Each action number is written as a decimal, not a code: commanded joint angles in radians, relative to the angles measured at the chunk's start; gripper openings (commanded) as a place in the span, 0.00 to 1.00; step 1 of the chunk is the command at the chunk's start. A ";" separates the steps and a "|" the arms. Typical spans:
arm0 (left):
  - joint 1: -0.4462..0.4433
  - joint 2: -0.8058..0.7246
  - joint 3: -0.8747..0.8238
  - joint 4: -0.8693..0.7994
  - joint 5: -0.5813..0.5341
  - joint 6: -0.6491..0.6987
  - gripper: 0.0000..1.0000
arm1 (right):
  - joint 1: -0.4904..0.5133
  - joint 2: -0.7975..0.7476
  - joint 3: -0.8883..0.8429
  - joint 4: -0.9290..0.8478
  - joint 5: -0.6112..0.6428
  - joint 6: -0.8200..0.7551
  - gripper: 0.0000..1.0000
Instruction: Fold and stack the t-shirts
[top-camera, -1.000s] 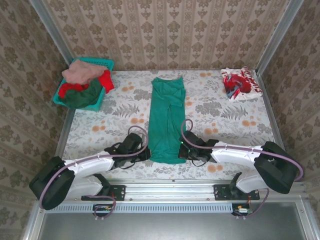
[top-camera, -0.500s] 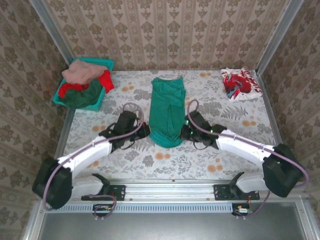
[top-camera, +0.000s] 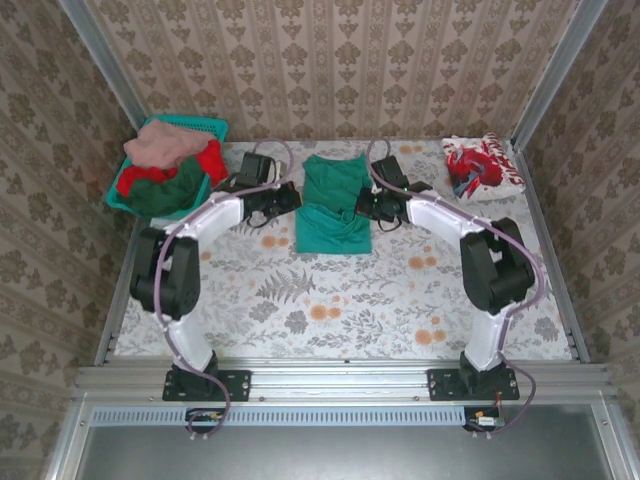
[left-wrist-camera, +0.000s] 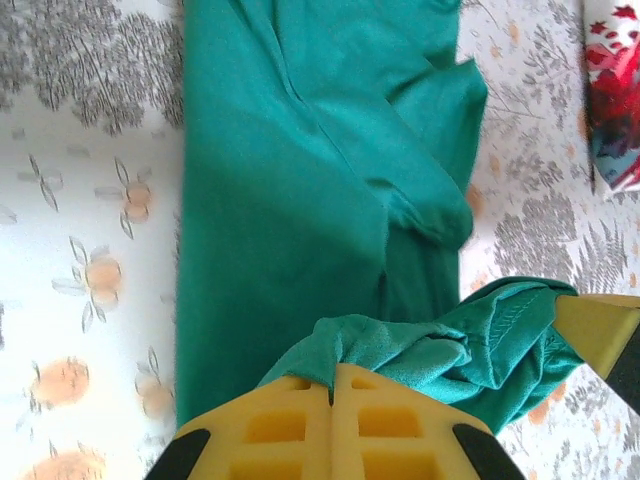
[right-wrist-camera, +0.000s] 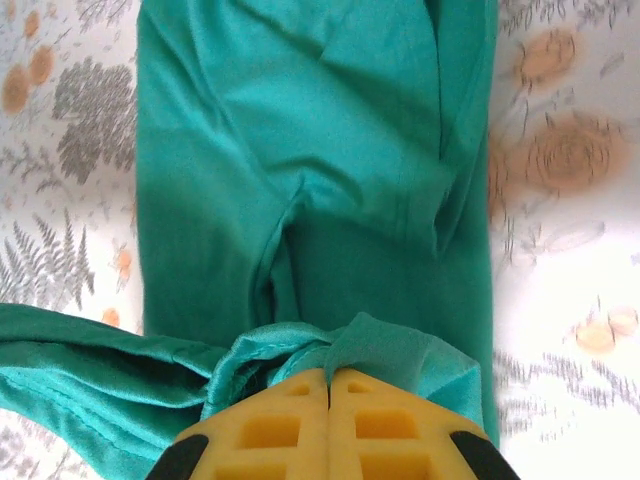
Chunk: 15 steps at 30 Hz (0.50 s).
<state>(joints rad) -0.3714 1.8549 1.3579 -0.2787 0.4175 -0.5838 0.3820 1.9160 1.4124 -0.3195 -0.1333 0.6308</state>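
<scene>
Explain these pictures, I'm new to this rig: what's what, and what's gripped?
Two white robot arms are bolted at the near edge of a flower-patterned table. The wide picture looks down from above and behind them; the other two come from a camera on each wrist, yellow fingers at the bottom. The left pincer and right pincer are each shut on the teal-green cloth t-shirt, half folded between them. A teal plastic mesh basket heaped with shirts sits far left; a red-and-white patterned shirt far right.
</scene>
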 joint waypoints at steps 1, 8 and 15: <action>0.019 0.100 0.097 -0.105 0.081 0.070 0.00 | -0.020 0.081 0.087 -0.058 -0.049 -0.034 0.00; 0.054 0.256 0.240 -0.141 0.134 0.074 0.00 | -0.049 0.158 0.170 -0.087 -0.043 -0.042 0.00; 0.075 0.360 0.373 -0.213 0.161 0.100 0.19 | -0.076 0.205 0.203 -0.093 -0.054 -0.046 0.22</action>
<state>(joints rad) -0.3115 2.1872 1.6733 -0.4385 0.5365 -0.5163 0.3183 2.0979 1.5860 -0.3786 -0.1734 0.6060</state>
